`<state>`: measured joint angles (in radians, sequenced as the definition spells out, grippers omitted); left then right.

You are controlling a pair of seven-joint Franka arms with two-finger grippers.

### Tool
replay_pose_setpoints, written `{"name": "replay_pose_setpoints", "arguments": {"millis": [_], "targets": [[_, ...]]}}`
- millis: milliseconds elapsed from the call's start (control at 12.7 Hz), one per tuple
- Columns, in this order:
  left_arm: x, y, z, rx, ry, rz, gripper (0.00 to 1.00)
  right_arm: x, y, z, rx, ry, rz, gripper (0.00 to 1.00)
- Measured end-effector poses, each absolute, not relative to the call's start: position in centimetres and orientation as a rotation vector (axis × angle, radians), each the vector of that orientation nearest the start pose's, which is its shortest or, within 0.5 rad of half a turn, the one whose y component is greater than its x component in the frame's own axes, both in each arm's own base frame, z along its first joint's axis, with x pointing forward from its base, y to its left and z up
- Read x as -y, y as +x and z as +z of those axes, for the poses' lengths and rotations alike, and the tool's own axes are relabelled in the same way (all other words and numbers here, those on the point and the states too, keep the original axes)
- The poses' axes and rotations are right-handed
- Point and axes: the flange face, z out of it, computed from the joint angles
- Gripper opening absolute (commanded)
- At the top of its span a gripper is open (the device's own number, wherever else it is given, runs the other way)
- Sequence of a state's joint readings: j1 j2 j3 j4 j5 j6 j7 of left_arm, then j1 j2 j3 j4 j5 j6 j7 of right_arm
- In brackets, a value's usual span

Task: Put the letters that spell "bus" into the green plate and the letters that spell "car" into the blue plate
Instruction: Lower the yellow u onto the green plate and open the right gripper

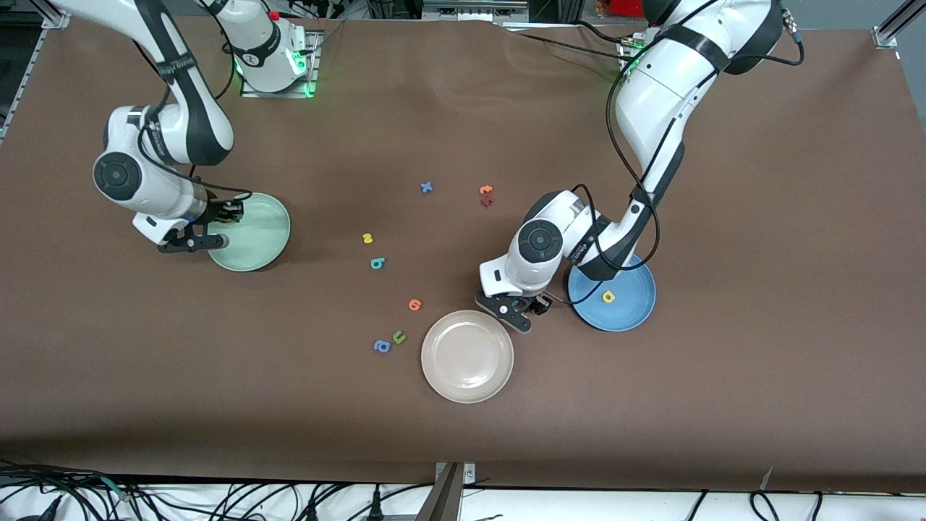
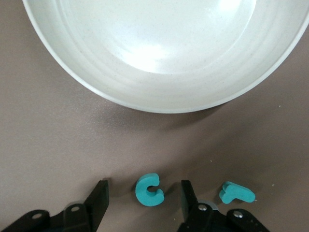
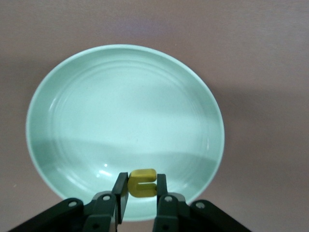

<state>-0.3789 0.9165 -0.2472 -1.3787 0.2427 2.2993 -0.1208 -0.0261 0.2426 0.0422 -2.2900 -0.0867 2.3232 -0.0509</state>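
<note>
So far only the yellow "a" (image 1: 608, 297) lay in the blue plate (image 1: 636, 307). Beside that plate, the left gripper (image 2: 145, 200) stood apart around the teal "c" (image 2: 149, 190). Over the green plate (image 3: 87, 121), the right gripper (image 3: 141, 193) pinched the yellow "u" (image 3: 143, 182). Many letters were left.
</note>
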Motion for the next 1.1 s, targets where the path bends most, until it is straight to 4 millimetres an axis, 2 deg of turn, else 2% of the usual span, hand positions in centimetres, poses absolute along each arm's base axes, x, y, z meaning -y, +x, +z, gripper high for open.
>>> {"name": "replay_pose_setpoints", "arguments": {"millis": [78, 157, 235, 314, 392, 628, 863, 942, 1099], "targets": [[39.5, 62.0, 17.4, -0.891, -3.036, -0.046, 0.47, -0.8, 50.8, 21.7, 0.215, -3.158, 0.322, 0.13], [39.6, 61.9, 17.4, -0.897, -3.034, -0.046, 0.21, -0.9, 50.9, 20.8, 0.217, -3.156, 0.316, 0.25], [39.7, 61.9, 17.4, -0.902, -3.033, -0.046, 0.0, -0.9, 50.9, 20.3, 0.221, -3.154, 0.317, 0.66], [39.7, 61.9, 17.4, -0.904, -3.032, -0.045, 0.0, -0.8, 50.9, 20.2, 0.224, -3.154, 0.316, 0.93], [39.7, 61.9, 17.4, -0.905, -3.032, -0.045, 0.0, -0.6, 51.0, 20.3, 0.22, -3.155, 0.313, 0.97], [39.7, 62.2, 17.8, -0.902, -3.034, -0.059, 0.0, -0.1, 51.5, 21.0, 0.204, -3.161, 0.288, 0.98], [38.2, 63.3, 19.0, -0.863, -3.03, -0.036, 0.0, -0.6, 51.8, 23.2, 0.175, -3.166, 0.314, 0.97], [37.0, 63.9, 19.5, -0.853, -3.019, -0.003, 0.0, -1.7, 51.8, 24.5, 0.149, -3.168, 0.334, 0.97], [32.8, 65.6, 21.2, -0.875, -2.981, 0.078, 0.01, -6.0, 51.8, 27.0, 0.071, -3.183, 0.333, 0.97]]}}
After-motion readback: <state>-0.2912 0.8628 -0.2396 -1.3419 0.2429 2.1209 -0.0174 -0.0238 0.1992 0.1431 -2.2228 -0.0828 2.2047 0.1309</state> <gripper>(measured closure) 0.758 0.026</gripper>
